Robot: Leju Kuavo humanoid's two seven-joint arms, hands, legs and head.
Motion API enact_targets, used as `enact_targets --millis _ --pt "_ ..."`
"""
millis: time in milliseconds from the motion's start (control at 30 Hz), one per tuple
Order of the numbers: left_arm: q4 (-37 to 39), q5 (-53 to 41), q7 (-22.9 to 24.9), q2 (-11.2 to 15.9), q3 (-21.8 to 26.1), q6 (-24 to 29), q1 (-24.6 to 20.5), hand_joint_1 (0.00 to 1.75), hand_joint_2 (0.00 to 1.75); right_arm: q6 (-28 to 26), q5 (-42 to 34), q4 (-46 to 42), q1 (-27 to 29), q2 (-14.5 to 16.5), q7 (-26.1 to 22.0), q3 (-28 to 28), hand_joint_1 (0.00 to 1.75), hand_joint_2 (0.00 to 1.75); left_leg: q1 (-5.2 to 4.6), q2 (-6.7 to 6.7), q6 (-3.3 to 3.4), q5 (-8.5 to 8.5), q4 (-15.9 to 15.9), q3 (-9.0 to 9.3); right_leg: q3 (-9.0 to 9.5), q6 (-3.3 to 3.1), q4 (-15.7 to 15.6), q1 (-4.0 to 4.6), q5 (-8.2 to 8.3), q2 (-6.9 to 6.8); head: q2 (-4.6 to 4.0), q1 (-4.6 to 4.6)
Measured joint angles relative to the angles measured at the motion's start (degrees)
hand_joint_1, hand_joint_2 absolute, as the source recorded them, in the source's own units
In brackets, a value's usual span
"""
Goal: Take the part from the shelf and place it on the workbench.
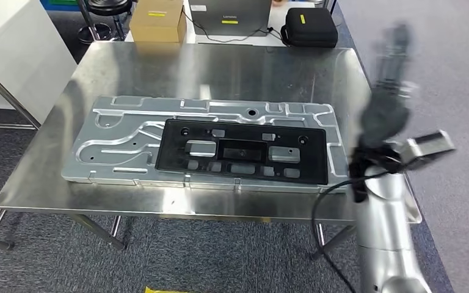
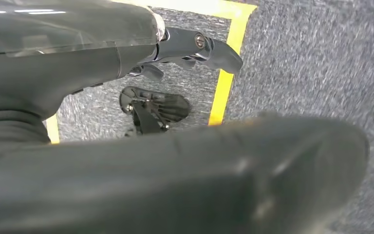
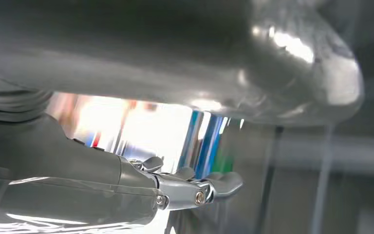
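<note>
A long black plastic part [image 1: 242, 152] with several cut-outs lies flat on a stamped silver metal panel [image 1: 128, 131], which rests on the steel workbench [image 1: 220, 67]. My right arm rises at the bench's right end, and its hand [image 1: 391, 55] is lifted and motion-blurred beyond the right edge, apart from the part. In the right wrist view that hand's fingers [image 3: 195, 190] are stretched out with nothing between them. In the left wrist view my left hand [image 2: 190, 48] hangs over grey carpet with its fingers extended and holds nothing.
Behind the bench stand a cardboard box [image 1: 157, 21], a grey laptop [image 1: 229, 15] and a black zip case [image 1: 311, 27]. A white cabinet [image 1: 6, 49] stands at the left. Yellow floor tape [image 2: 224, 83] crosses the carpet below my left hand.
</note>
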Motion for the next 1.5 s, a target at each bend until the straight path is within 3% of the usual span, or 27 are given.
enact_targets --millis 67,133,200,267,333,367,467,500,600,633,667,767,800,833,867,933,1000,1033,1100,1133,1167,1267,1300,1333,1367,1433,1500 --pt "0.0 0.3 -0.1 -0.1 0.6 0.1 0.2 0.00 0.00 -5.3 2.3 -3.3 3.6 -1.8 0.1 -3.7 0.00 0.00 -0.02 -0.10 -0.57 0.10 -0.2 -0.02 0.08 -0.28 -0.5 0.00 0.22 -0.03 0.00 0.03" --pt "0.0 0.5 -0.2 -0.1 1.1 0.3 0.4 0.00 0.00 -7.9 3.5 -5.8 6.3 -3.3 0.1 -6.2 0.00 0.00 -0.09 0.16 -1.11 -1.06 0.5 -0.22 0.08 -0.79 -1.2 -0.39 0.79 -0.01 0.00 -0.01" --pt "0.0 0.6 -0.2 -0.1 1.4 0.4 0.4 0.00 0.00 -11.5 6.3 -7.0 9.0 -4.4 0.1 -8.2 0.00 0.00 -0.02 0.42 -1.39 -5.03 5.0 -1.56 -0.08 -1.18 -1.6 -0.65 1.34 -0.06 0.00 -0.31" --pt "0.0 0.6 -0.2 -0.1 1.8 0.5 0.3 0.00 0.00 -15.4 9.9 -7.1 13.2 -5.4 0.1 -11.3 0.00 0.00 0.08 0.45 -1.53 -9.50 12.1 -3.58 -0.56 -1.24 -1.6 -0.59 1.67 -0.37 -0.01 -0.57" --pt "0.0 0.6 -0.2 -0.2 2.1 0.4 0.5 0.00 0.00 -18.0 11.8 -6.8 17.6 -6.6 0.2 -14.9 0.00 0.00 0.10 0.46 -1.63 -10.60 14.4 -3.20 -1.30 -1.08 -1.5 -0.57 2.11 -0.77 -0.01 -0.58" --pt "0.0 0.5 -0.2 -0.1 2.1 0.4 0.6 0.00 0.00 -19.1 12.2 -6.7 19.6 -7.3 0.2 -16.7 0.00 0.00 0.11 0.46 -1.62 -9.63 12.2 -1.35 -1.74 -0.94 -1.3 -0.60 2.37 -0.85 0.00 -0.59" --pt "0.0 0.0 -0.3 0.0 2.3 0.2 0.5 0.00 0.00 -21.5 13.4 -6.5 24.9 -9.1 0.2 -21.4 0.00 0.00 -0.07 0.30 -1.07 -6.28 0.7 6.18 -2.67 -0.20 -0.8 -0.59 3.17 -0.81 0.00 -0.55" --pt "0.0 -0.1 -0.3 0.1 2.3 0.1 0.5 0.00 0.00 -21.8 13.9 -6.5 26.4 -9.5 0.1 -22.7 0.00 0.00 -0.20 0.25 -0.77 -5.90 -1.2 7.25 -2.77 0.16 -0.7 -0.55 3.46 -0.79 0.00 -0.50" --pt "0.0 -0.6 -0.6 0.1 2.5 -0.1 0.4 0.00 0.00 -21.7 16.2 -6.6 30.0 -10.2 0.6 -26.3 0.00 0.00 -0.56 0.44 0.39 -4.79 -1.8 6.93 -2.80 1.30 -0.9 -0.89 4.40 -0.64 0.00 -0.42" --pt "0.0 -0.7 -0.7 0.1 2.5 -0.1 0.4 0.00 0.00 -21.5 17.5 -6.6 31.1 -10.3 1.2 -27.6 0.00 0.00 -0.56 0.58 0.85 -4.14 -2.0 6.61 -3.09 1.63 -0.5 -1.06 3.66 -0.51 0.00 -0.38" --pt "0.0 -0.7 -0.9 0.0 2.5 -0.2 0.4 0.00 0.00 -21.3 19.1 -6.7 32.0 -10.4 1.9 -28.9 0.00 0.00 -0.48 0.72 1.28 -3.43 -2.2 6.13 -3.69 1.92 0.9 -1.17 1.84 -0.36 0.00 -0.33" --pt "0.0 -0.8 -1.1 0.0 2.6 -0.3 0.4 0.00 0.00 -20.7 24.5 -6.3 33.8 -10.4 4.1 -32.4 0.00 0.00 -0.59 1.06 1.89 -1.66 -2.2 4.01 -6.44 2.59 10.8 -1.34 -6.49 -0.12 0.00 -0.22" --pt "0.0 -0.8 -1.1 0.0 2.6 -0.3 0.4 0.00 0.00 -20.4 26.2 -5.8 34.2 -10.4 4.5 -33.4 0.00 0.00 -0.69 1.13 1.88 -1.14 -2.1 3.21 -6.77 2.74 13.8 -1.40 -7.71 -0.13 0.00 -0.22" --pt "0.0 -0.8 -1.1 -0.1 2.7 -0.3 0.4 0.00 0.00 -20.0 27.8 -5.1 34.5 -10.4 4.9 -34.4 0.00 0.00 -0.77 1.17 1.83 -0.64 -2.0 2.40 -6.27 2.82 15.3 -1.48 -7.65 -0.13 0.00 -0.22" --pt "0.0 -0.8 -1.0 -0.1 2.8 -0.2 0.4 0.00 0.00 -19.5 29.5 -4.0 34.7 -10.4 5.1 -35.6 0.00 0.00 -0.82 1.19 1.73 -0.21 -1.8 1.64 -4.73 2.82 14.5 -1.55 -6.59 -0.13 0.00 -0.22" --pt "0.0 -0.6 -0.7 -0.1 3.0 -0.1 0.4 0.00 0.00 -18.3 32.3 -1.4 34.7 -10.4 5.0 -37.9 0.00 0.00 -0.88 1.18 1.42 0.46 -1.3 0.38 1.11 2.56 7.6 -1.60 -4.49 -0.12 0.00 -0.22" --pt "0.0 -0.3 -0.4 -0.3 3.4 0.1 0.3 0.00 0.00 -16.1 34.4 1.8 34.3 -10.5 4.3 -40.6 0.00 0.00 -0.95 1.18 0.91 1.04 -0.9 -0.23 6.16 1.88 0.2 -1.26 -4.61 -0.02 0.00 -0.31" --pt "0.0 -0.1 -0.3 -0.4 3.6 0.2 0.3 0.00 0.00 -14.5 35.3 3.9 33.9 -10.6 4.0 -42.1 0.00 0.00 -0.90 1.19 0.59 1.40 -0.9 -0.35 7.20 1.48 -1.7 -0.99 -5.03 0.04 0.00 -0.33" --pt "0.0 0.4 -0.3 -0.6 4.2 0.3 0.3 0.00 0.00 -10.7 37.6 9.1 33.3 -10.7 3.8 -45.1 0.00 0.00 -0.70 1.23 -0.13 1.99 -0.9 -0.56 7.00 0.56 -2.5 -0.73 -4.39 0.09 0.00 -0.30" --pt "0.0 0.6 -0.3 -0.7 4.5 0.3 0.4 0.00 0.00 -9.0 39.0 11.9 33.0 -10.7 3.8 -46.4 0.00 0.00 -0.59 1.21 -0.46 1.42 -0.5 -0.89 6.69 0.15 -2.7 -0.76 -3.86 0.12 0.00 -0.26" --pt "0.0 0.7 -0.4 -0.8 4.8 0.3 0.5 0.00 0.00 -7.5 40.7 14.8 32.9 -10.7 4.0 -47.7 0.00 0.00 -0.54 1.16 -0.74 -0.21 0.7 -1.39 6.21 -0.34 -2.9 -0.86 -3.22 0.16 0.00 -0.31" --pt "0.0 0.9 -0.7 -1.1 5.4 0.3 0.8 0.00 0.00 -4.2 47.3 24.0 32.8 -10.7 5.0 -50.9 0.00 0.00 -0.42 1.05 -1.08 -8.57 9.5 -3.42 4.05 -1.05 -3.0 -0.87 -1.39 0.52 0.00 -0.50" --pt "0.0 0.9 -0.9 -1.2 5.5 0.3 0.8 0.00 0.00 -3.3 49.7 27.5 32.8 -10.7 5.7 -52.0 0.00 0.00 -0.40 1.05 -1.10 -10.10 12.6 -3.67 3.22 -1.05 -2.9 -0.81 -0.81 0.72 0.00 -0.51" --pt "0.0 0.8 -1.1 -1.3 5.7 0.2 0.8 0.00 0.00 -2.2 52.1 31.0 32.8 -10.7 6.9 -53.1 0.00 0.00 -0.41 1.04 -1.06 -10.26 14.2 -3.29 2.35 -1.03 -2.8 -0.74 -0.25 0.94 0.00 -0.51" --pt "0.0 0.6 -1.3 -1.3 5.8 0.1 0.8 0.00 0.00 -0.9 54.6 35.0 32.8 -10.8 9.2 -54.2 0.00 0.00 -0.42 1.00 -0.94 -9.13 14.0 -1.98 1.49 -0.98 -2.6 -0.67 0.29 1.19 0.00 -0.51" --pt "0.0 0.1 -1.5 -1.3 5.9 0.0 0.9 0.00 0.00 2.0 59.2 42.8 32.8 -10.8 15.3 -55.7 0.00 0.00 -0.49 0.44 -0.47 -6.02 8.0 3.22 -0.07 -0.83 -2.2 -0.58 1.29 1.63 0.00 -0.51" --pt "0.0 -0.5 -1.5 -1.3 6.0 -0.1 0.8 0.00 0.00 4.7 62.6 49.4 32.6 -10.6 22.7 -56.3 0.00 0.00 -0.73 -0.57 0.06 -5.63 -0.2 8.60 -1.10 -0.47 -1.8 -0.49 2.26 2.03 0.00 -0.49"
